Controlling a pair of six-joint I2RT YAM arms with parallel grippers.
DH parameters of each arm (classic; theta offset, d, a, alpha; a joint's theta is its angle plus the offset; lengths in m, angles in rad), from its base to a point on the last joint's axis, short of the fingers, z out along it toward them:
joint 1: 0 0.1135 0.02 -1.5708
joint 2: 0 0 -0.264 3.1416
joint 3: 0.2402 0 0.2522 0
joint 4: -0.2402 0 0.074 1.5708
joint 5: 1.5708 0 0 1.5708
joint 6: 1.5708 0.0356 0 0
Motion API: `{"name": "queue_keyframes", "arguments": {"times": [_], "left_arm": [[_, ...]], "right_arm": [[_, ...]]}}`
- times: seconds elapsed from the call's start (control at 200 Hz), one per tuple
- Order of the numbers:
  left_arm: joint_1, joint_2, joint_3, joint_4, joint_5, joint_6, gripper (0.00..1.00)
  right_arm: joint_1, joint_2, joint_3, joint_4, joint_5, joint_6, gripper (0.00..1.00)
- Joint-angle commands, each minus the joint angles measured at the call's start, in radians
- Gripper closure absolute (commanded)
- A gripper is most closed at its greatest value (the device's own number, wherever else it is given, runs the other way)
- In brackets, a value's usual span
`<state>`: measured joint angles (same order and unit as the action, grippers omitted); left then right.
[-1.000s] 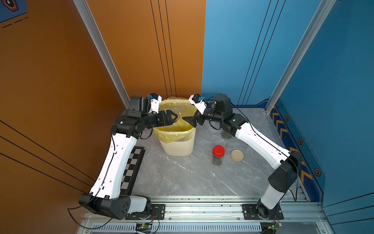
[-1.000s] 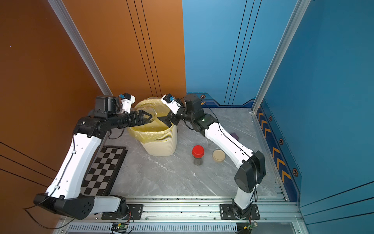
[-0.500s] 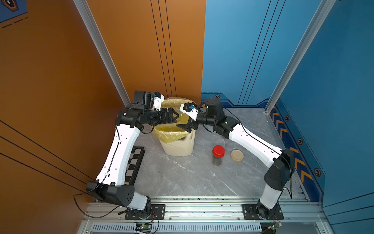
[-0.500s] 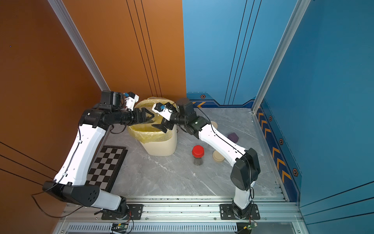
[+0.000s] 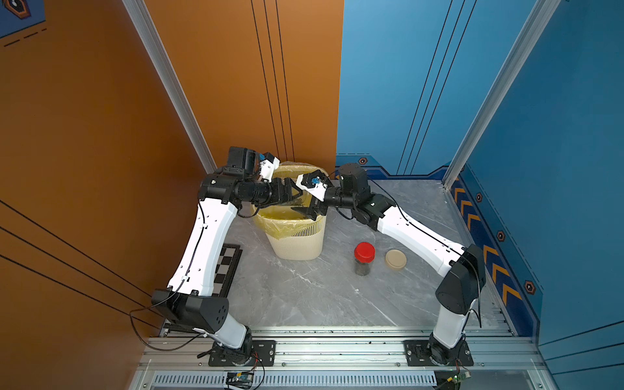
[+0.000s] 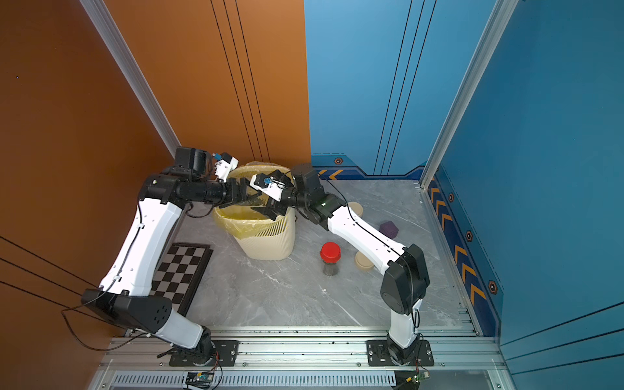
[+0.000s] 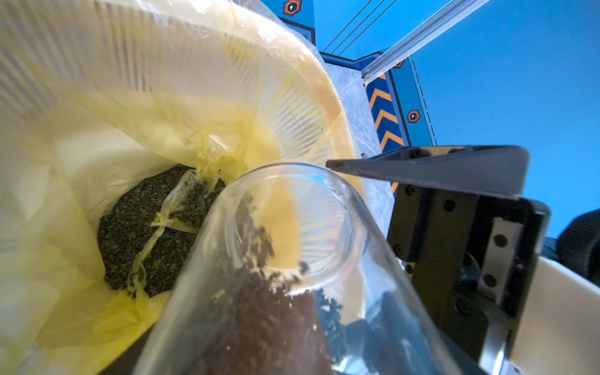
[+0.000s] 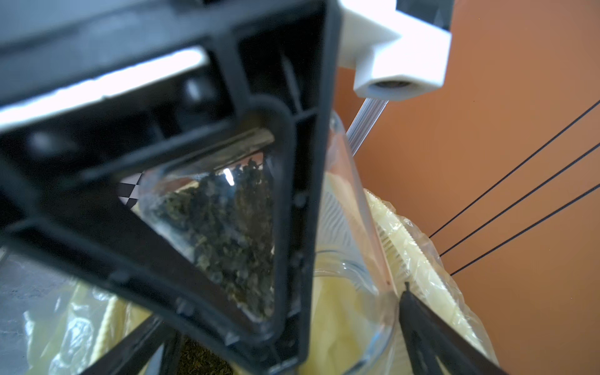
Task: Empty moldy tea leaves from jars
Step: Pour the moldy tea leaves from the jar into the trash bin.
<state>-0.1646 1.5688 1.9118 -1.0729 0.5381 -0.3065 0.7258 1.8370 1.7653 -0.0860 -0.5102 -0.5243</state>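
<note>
My left gripper [image 5: 293, 197] is spread wide yet clamped on the open jar [image 7: 194, 292]. In the right wrist view, the black triangular frame of its finger [image 8: 302, 162] lies flat against the glass wall. I hold the jar tipped on its side above the cream slatted bin [image 5: 297, 243], with its mouth pointing down into the yellow bag [image 5: 282, 223]. The tea leaves [image 7: 266, 318] inside it lie along the lower wall up to the neck, with a few crumbs at the rim. More of them form a dark heap [image 7: 136, 227] at the bottom of the bag.

My right gripper [image 5: 305, 212] hangs over the bin's rim just beside the jar's mouth, jaws fully apart and holding nothing. 1 of its fingertips [image 8: 422, 318] sits very near the glass lip, and I cannot tell whether it touches.

On the grey marble table [image 5: 304, 297], well apart from both grippers, a closed jar with a red lid [image 5: 364, 258] stands upright with dark leaves in it. A loose beige lid [image 5: 395, 259] lies just beside it. In a top view another beige top [image 6: 355, 209] shows partly behind my right arm, near a purple block [image 6: 388, 229].

Among the markings I can make out are orange chevrons [image 7: 385, 116] and small hexagon badges [image 7: 413, 116] on the blue wall trim.
</note>
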Motion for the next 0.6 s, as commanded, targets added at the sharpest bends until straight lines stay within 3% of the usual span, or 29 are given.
{"name": "queue_keyframes", "arguments": {"times": [0.0,0.596], "left_arm": [[-0.003,0.002,0.058,0.004,0.047,0.028,0.51],[-0.025,0.013,0.075,-0.032,0.067,0.028,0.52]], "right_arm": [[0.012,0.028,0.054,-0.001,0.028,-0.051,0.00],[0.024,0.054,0.058,0.011,0.050,-0.148,0.05]]}}
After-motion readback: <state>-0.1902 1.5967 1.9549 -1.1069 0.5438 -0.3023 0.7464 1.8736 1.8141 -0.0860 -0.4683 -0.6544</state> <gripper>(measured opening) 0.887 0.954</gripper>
